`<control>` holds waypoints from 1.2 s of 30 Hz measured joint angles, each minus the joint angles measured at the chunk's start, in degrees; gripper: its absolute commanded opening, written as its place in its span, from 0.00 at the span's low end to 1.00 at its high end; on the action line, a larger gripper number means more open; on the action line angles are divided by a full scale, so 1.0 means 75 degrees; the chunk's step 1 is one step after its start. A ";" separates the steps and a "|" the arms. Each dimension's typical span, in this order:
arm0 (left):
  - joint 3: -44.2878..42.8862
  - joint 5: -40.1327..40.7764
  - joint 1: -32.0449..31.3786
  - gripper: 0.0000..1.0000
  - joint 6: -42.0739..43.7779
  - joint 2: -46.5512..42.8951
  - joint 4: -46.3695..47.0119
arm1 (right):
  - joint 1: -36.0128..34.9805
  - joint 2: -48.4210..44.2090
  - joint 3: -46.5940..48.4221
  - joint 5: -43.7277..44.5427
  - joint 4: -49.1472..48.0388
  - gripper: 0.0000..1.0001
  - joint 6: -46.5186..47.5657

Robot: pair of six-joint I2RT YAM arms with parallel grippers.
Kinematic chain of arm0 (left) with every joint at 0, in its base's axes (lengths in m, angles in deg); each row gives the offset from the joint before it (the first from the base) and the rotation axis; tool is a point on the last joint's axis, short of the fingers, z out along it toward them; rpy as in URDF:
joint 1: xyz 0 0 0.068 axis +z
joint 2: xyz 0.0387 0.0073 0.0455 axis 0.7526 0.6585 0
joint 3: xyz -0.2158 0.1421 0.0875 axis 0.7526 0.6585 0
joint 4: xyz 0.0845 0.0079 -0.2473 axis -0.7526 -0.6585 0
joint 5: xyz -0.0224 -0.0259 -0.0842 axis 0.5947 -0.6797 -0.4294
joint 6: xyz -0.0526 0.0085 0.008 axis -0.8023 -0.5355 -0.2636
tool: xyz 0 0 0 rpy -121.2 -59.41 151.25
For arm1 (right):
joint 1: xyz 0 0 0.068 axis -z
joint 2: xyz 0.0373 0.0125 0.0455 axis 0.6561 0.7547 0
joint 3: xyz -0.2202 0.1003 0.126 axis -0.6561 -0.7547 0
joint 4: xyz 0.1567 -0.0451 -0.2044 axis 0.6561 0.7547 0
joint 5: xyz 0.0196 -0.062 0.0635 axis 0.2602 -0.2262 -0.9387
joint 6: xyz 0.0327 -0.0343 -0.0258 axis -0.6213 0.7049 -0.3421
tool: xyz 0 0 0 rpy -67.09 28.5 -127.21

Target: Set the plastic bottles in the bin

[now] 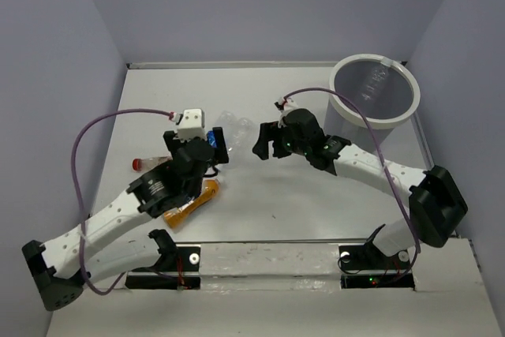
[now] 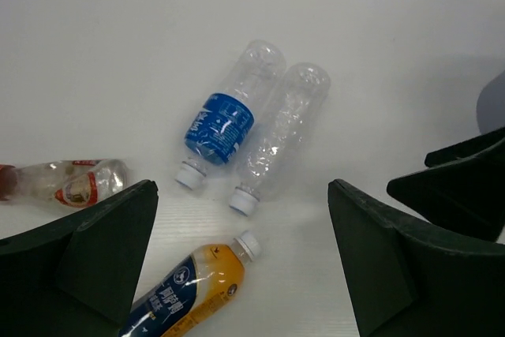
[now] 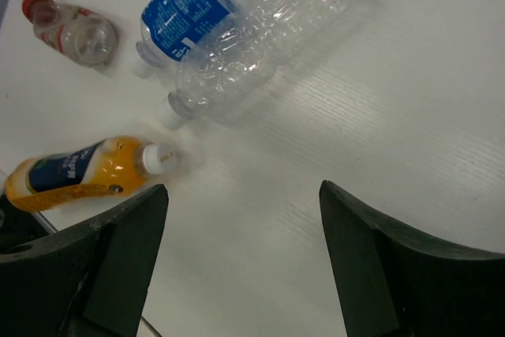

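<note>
Hovering open and empty, my left gripper (image 2: 242, 189) and right gripper (image 3: 243, 189) flank the plastic bottles (image 2: 221, 128) lying mid-desk (image 1: 276, 199); the bin (image 1: 375, 123) stands far right, apart.

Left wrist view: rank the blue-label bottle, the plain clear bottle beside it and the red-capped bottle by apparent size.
1. blue-label bottle and plain clear bottle: they look alike, so tied.
2. red-capped bottle: clearly smaller, though the frame edge cuts off its cap end.
</note>
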 measured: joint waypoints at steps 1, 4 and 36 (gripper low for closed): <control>-0.0117 -0.0312 0.0251 0.99 0.0003 0.0443 0.0044 | 0.0003 -0.0198 -0.0265 0.0105 -0.0213 0.81 -0.0149; -0.0393 -0.1282 0.1247 0.99 0.0009 0.1682 0.0353 | 0.0003 -0.0804 -0.0976 0.0428 -0.0688 0.80 -0.0659; -0.1227 -0.4167 0.2296 0.91 0.0708 0.6196 0.1545 | 0.0003 -0.3497 -0.2567 0.1384 -0.1664 0.77 -0.1259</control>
